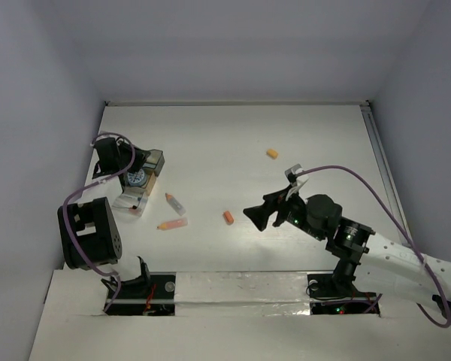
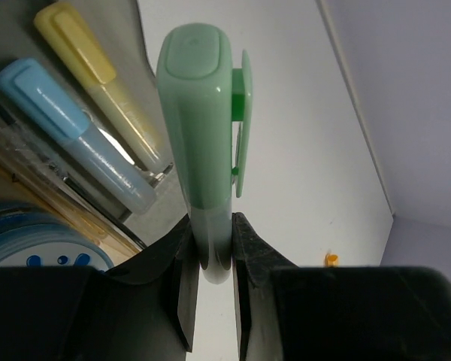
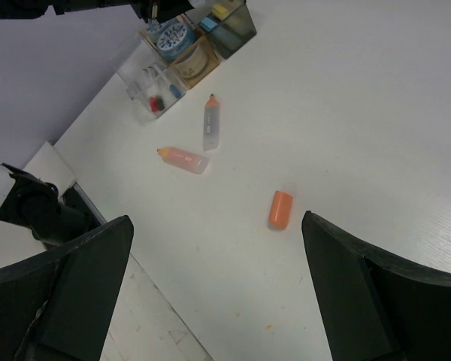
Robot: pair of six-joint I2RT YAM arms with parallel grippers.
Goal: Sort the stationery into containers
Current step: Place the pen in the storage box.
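Green marker clamped by its tail in L jaws, cap pointing fwd; prob. over grey box just left of jaws, like markers inside, ready to drop. R jaws wide apart, orange stub below on table

A marker stands between the left gripper's jaws, two other markers in the box to their left. Ahead of the right gripper's jaws a stub lies on the table, two loose markers beyond it, pot and tray farthest.

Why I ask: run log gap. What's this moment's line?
left gripper: shut on green marker | right gripper: open near orange piece | two markers loose
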